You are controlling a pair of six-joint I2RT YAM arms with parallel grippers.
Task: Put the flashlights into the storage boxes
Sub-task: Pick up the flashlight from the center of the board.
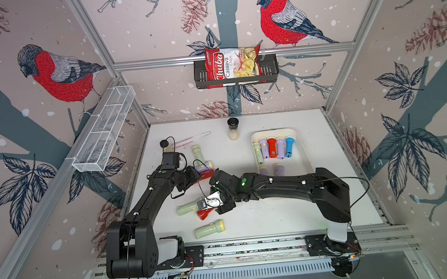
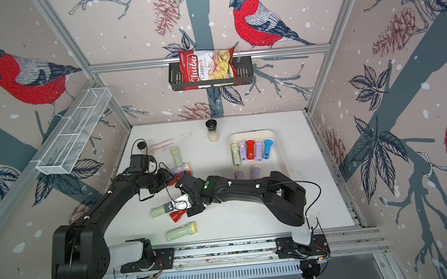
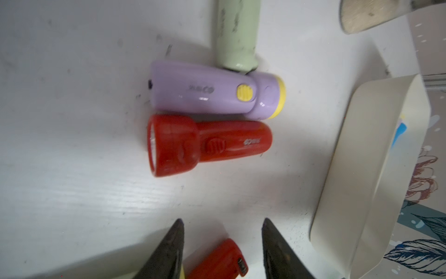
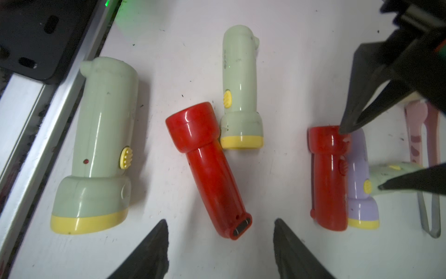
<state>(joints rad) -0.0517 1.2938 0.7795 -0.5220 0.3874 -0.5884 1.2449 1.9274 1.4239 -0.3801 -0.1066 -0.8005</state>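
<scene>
Right gripper (image 4: 220, 220) is seen spread and empty. Red flashlight (image 4: 210, 166) is found just ahead, tail toward the jaws, long axis across their closing line; a straight drop is judged enough. It lies outside the tray (image 1: 304, 153), well apart. Left gripper (image 3: 222, 220) is likewise spread and empty.

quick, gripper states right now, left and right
left gripper: open, holding nothing
right gripper: open, holding nothing, above a red flashlight
</scene>
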